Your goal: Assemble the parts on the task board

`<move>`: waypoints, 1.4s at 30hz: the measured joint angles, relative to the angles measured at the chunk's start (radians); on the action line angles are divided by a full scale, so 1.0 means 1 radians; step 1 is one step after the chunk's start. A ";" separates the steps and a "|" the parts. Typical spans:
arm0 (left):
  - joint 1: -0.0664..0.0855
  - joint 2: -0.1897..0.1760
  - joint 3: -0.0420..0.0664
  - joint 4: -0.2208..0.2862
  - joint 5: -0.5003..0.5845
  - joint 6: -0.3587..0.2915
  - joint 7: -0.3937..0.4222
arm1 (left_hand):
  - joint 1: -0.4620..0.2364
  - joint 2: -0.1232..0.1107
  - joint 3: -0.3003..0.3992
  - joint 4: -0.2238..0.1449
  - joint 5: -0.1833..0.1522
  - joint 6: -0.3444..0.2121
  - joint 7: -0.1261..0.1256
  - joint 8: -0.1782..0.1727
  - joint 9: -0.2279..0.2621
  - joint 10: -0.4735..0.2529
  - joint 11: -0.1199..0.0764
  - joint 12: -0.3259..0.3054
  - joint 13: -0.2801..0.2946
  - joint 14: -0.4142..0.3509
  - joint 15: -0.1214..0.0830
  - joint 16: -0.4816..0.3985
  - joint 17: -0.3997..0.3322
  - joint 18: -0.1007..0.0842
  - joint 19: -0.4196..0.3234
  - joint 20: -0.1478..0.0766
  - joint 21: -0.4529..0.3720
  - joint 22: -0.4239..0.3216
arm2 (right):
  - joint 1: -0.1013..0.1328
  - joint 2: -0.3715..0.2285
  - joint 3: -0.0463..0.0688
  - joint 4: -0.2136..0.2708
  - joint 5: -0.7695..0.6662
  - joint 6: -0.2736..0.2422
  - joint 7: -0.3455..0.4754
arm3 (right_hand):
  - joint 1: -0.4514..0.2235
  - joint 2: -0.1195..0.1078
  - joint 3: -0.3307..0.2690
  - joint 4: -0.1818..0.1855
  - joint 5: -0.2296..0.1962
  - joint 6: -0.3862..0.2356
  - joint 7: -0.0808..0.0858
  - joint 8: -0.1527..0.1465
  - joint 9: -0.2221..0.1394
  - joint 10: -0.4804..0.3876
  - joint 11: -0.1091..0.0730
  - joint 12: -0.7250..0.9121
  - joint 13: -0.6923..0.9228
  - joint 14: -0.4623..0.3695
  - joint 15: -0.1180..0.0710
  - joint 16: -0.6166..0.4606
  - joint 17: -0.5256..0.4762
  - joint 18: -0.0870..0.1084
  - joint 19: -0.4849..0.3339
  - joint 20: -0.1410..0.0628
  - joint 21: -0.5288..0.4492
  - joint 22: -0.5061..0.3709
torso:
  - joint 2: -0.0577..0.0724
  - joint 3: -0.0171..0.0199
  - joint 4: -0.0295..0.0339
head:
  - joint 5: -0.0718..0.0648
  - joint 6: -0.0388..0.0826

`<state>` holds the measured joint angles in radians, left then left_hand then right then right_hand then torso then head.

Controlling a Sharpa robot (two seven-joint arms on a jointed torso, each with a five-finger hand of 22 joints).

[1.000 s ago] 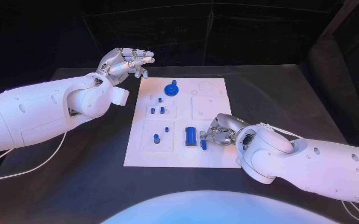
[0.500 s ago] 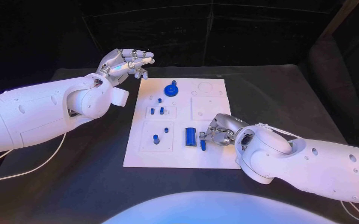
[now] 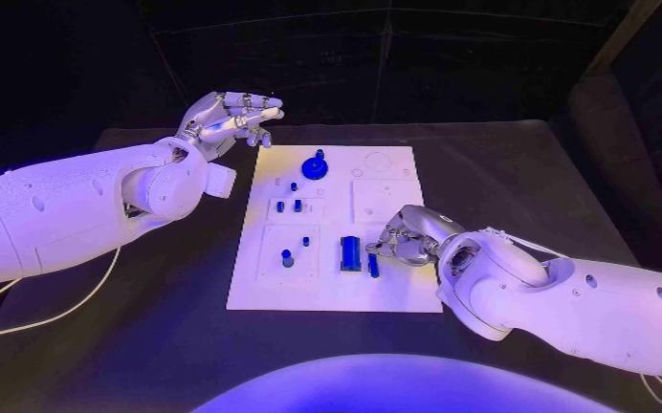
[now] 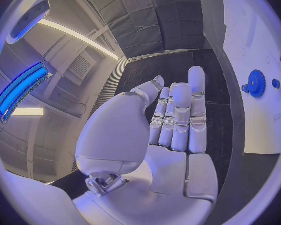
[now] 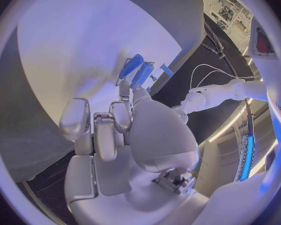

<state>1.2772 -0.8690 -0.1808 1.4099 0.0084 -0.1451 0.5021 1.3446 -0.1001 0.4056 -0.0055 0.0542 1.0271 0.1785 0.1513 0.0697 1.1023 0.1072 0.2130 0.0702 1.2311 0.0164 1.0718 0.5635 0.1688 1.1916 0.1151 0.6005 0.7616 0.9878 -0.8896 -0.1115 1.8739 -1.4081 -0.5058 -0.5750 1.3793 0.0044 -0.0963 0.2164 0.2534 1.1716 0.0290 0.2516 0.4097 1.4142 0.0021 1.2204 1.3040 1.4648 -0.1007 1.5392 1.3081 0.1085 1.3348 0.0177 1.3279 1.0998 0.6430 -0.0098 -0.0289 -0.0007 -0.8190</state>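
Parts, small blue pieces, sit on the flat white rectangular task board (image 3: 393, 284) mid black table (image 3: 524, 174). Right hand (image 3: 403, 241) is raised over the board's near right area, fingers curled over; a short blue peg (image 3: 374, 266) shows at its fingertips, can't tell if it's actually pinched. In right wrist view the same peg (image 5: 142, 74) shows just past the fingertips (image 5: 124, 89), w/ a longer blue rectangular block (image 5: 131, 66) right beside it. In head view that block (image 3: 352, 252) lies just beyond the peg, on the side away from the right hand.

Further from the right hand, toward the board's left half: several small blue pins (image 3: 287, 257) standing upright in low square recesses, apart from each other. Round blue gear w/ knob (image 3: 316, 164) sits at the board's far end, nearest the left hand.

Left hand (image 3: 228, 119) is raised off the table, beyond the board's far left corner, palm sideways, fingers together and loosely bent, nothing in it. Left wrist view: fingers (image 4: 178, 117) extended side by side, gear (image 4: 257, 83) well off past them on the board (image 4: 256, 45).
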 measured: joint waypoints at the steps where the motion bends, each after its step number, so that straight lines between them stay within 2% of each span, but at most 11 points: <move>1: 0.000 0.000 0.000 0.000 0.000 0.000 0.000 | 0.000 0.000 0.000 0.000 0.000 0.000 0.000 0.000 0.000 0.000 0.000 0.000 0.000 0.000 0.000 0.000 0.000 0.000 0.000 0.000 0.000 0.000 | 0.000 -0.004 0.000 0.002 0.003 -0.001 0.012 | -0.004 -0.004 -0.004 0.002 0.000 -0.002 0.002 0.000 0.001 0.000 0.000 0.000 0.000 0.000 0.000 0.000 0.000 0.000 0.000 0.000 0.000 -0.001 | 0.000 0.0000 0.0000 | 0.000 0.000; 7: 0.000 0.000 0.000 0.000 0.000 0.000 -0.001 | 0.000 0.000 0.000 0.000 0.000 0.000 0.000 0.000 0.000 0.000 0.000 0.000 0.000 0.000 0.000 0.000 0.000 0.000 0.000 0.000 0.000 0.000 | 0.000 -0.029 0.000 0.017 0.023 0.026 0.073 | -0.022 -0.020 -0.028 0.012 0.000 -0.007 0.007 0.000 0.006 0.000 0.000 0.000 0.000 0.000 0.000 0.000 0.000 0.000 0.000 0.000 0.000 -0.006 | -0.001 -0.0001 -0.0006 | -0.001 0.001; 16: 0.000 0.000 0.000 -0.001 0.000 0.001 -0.001 | 0.000 0.000 0.000 0.000 0.000 0.000 0.000 0.000 0.000 0.000 0.000 0.000 0.000 0.000 0.000 0.000 0.000 0.000 0.000 0.000 0.000 -0.001 | 0.000 -0.057 0.000 0.035 0.037 0.132 0.111 | -0.021 -0.020 -0.043 -0.001 -0.033 -0.007 0.007 0.000 0.016 0.000 0.000 0.000 0.000 0.000 0.000 0.000 0.000 0.000 0.000 0.000 0.000 -0.005 | -0.001 -0.0006 0.0000 | -0.004 0.000; 23: 0.000 -0.001 0.000 -0.001 0.000 0.001 -0.001 | 0.000 0.000 0.000 0.000 0.000 0.000 0.000 0.000 0.000 0.000 0.000 0.000 0.000 0.000 0.000 0.000 0.000 0.000 0.000 0.000 0.000 -0.001 | 0.000 -0.070 0.000 0.040 0.037 0.177 0.115 | -0.010 -0.023 -0.046 -0.004 -0.035 -0.007 0.007 0.004 0.018 0.000 0.000 0.000 0.000 0.000 0.000 0.000 0.000 0.000 0.000 0.000 0.000 -0.005 | -0.001 -0.0006 0.0006 | -0.003 0.001; 35: 0.000 -0.002 0.000 -0.002 0.000 0.001 -0.001 | 0.000 0.000 0.000 0.000 0.000 0.000 0.000 0.000 0.000 0.000 0.000 0.000 0.000 0.000 0.000 0.000 0.000 0.000 0.000 0.000 0.000 -0.001 | 0.000 -0.068 0.000 0.031 0.033 0.194 0.112 | -0.003 -0.020 -0.046 -0.004 -0.038 -0.007 0.007 0.004 0.021 0.000 0.000 0.000 0.000 0.000 0.001 0.000 0.000 0.000 0.000 0.000 0.000 0.001 | 0.001 -0.0001 0.0007 | -0.001 -0.001; 42: 0.000 -0.001 0.000 -0.002 0.000 0.001 -0.001 | 0.000 0.000 0.000 0.000 0.000 0.000 0.000 0.000 0.000 0.000 0.000 0.000 0.000 0.000 0.000 0.000 0.000 0.000 0.000 0.000 0.000 -0.001 | 0.000 -0.049 0.000 0.009 0.027 0.185 0.092 | -0.014 -0.001 -0.054 0.004 -0.038 -0.007 0.007 0.008 0.027 0.000 0.000 0.006 0.001 0.000 0.001 0.000 0.000 0.000 0.000 0.000 0.000 0.004 | 0.001 0.0001 0.0007 | -0.003 -0.002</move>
<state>1.2773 -0.8697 -0.1808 1.4080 0.0084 -0.1444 0.5009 1.3446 -0.1001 0.4056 -0.0055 0.0542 1.0271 0.1785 0.1513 0.0697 1.1023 0.1072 0.2130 0.0702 1.2311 0.0164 1.0718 0.5635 0.1688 1.1917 0.1151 0.6005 0.7610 0.9880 -0.9386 -0.1117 1.8829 -1.3808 -0.3208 -0.4830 1.3656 0.0035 -0.1502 0.2208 0.2150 1.1645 0.0362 0.2596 0.4371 1.4146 0.0024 1.2264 1.3046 1.4649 -0.0997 1.5392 1.3077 0.1086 1.3348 0.0177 1.3278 1.1033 0.6445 -0.0097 -0.0282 -0.0033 -0.8207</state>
